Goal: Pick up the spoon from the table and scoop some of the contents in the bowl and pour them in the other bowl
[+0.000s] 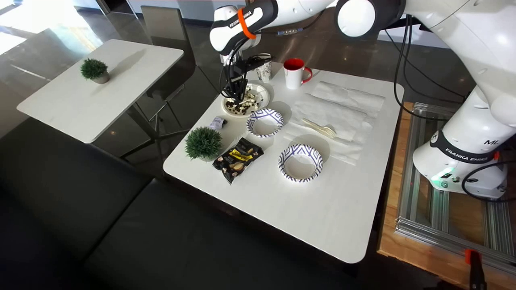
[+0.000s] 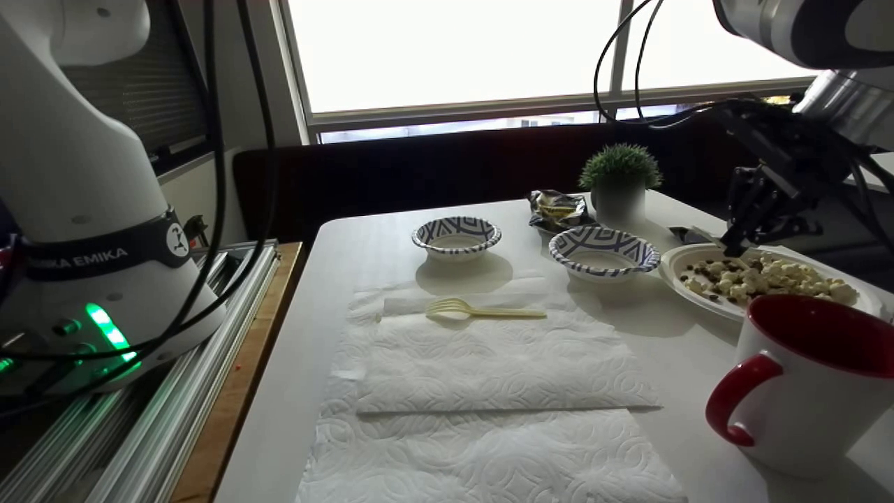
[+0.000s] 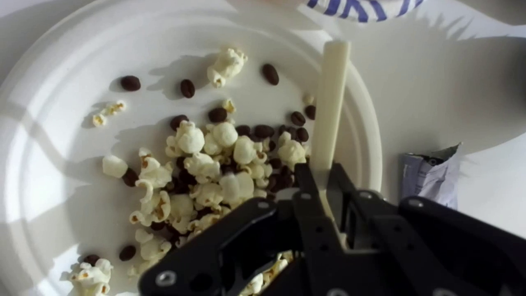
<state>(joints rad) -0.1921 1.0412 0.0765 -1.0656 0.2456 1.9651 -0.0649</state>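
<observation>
My gripper is shut on a cream utensil, the spoon. Its straight handle end sticks out past the fingertips; its head is hidden behind the gripper. The plain-rimmed white bowl lies under the gripper, shallow and plate-like. It holds the contents, popcorn and dark beans. In both exterior views the gripper is low over this bowl. Two white bowls with blue patterns stand nearby: a nearer one and a farther one. Which is the other bowl cannot be told.
A red and white mug and a patterned cup stand near the food bowl. Cream cutlery lies on paper towels. A black snack bag, a potted plant and a torn wrapper are close by.
</observation>
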